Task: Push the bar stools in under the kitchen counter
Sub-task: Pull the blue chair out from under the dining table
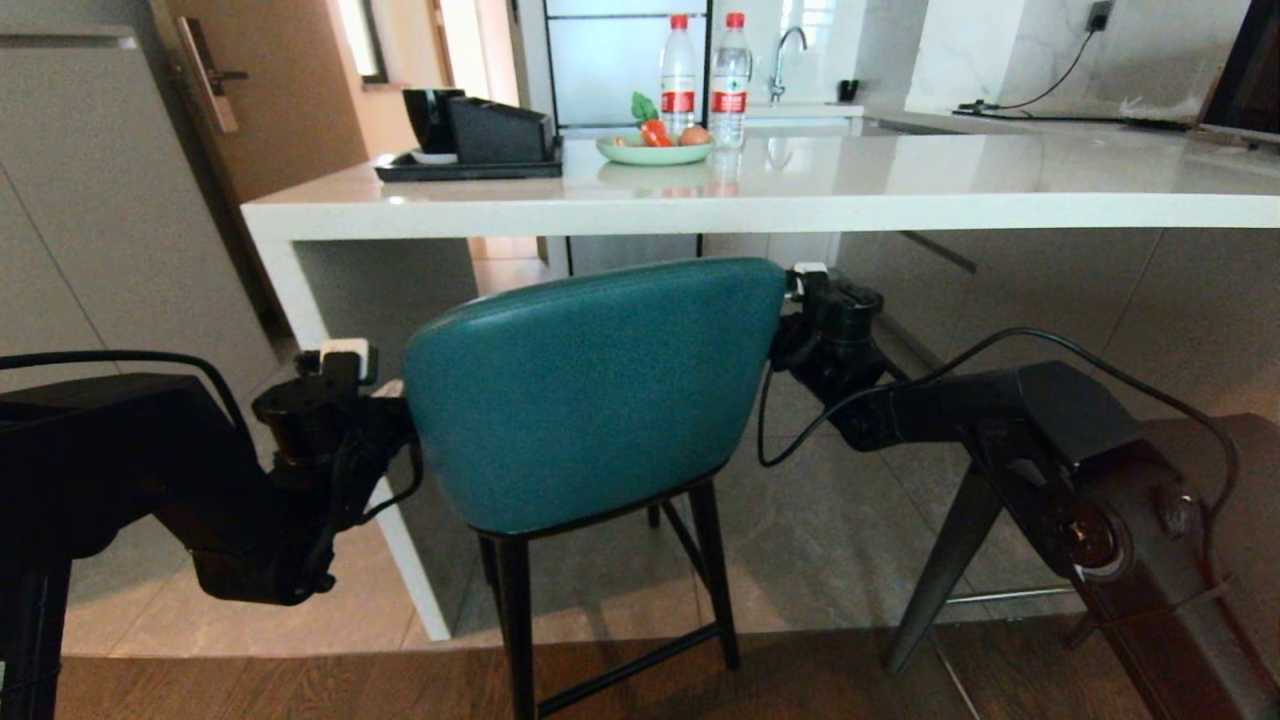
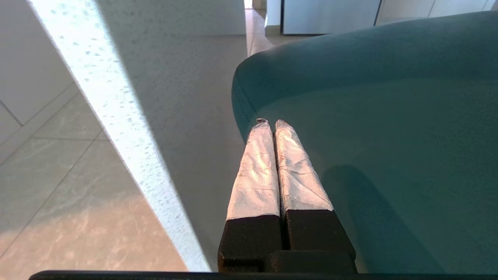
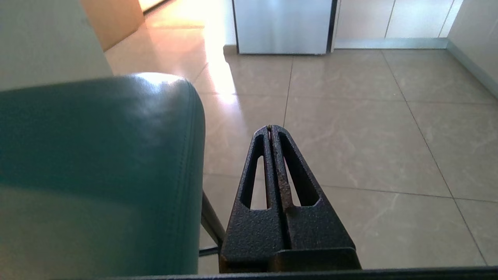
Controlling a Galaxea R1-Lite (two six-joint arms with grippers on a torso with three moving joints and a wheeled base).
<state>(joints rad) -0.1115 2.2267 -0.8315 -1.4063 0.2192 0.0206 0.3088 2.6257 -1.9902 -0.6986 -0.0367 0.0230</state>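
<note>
You have one teal stool [image 1: 590, 390], one dark stool [image 1: 1150, 520] at the right, two water bottles [image 1: 678, 75] [image 1: 730, 75], one plate [image 1: 655, 152], one black tray [image 1: 470, 165] and one faucet [image 1: 785, 55].

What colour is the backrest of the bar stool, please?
The bar stool's backrest is teal leather, seen best in the head view.

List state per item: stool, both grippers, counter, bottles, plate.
Teal stool: upright, backrest just short of the counter edge, not fully under.
Left gripper: shut, empty, against the backrest's left side.
Right gripper: shut, empty, beside the backrest's right edge.
Counter: holds tray, plate, bottles.
Two bottles: upright, red caps on.
Plate: holds food.
Second stool: partly visible on the right.
</note>
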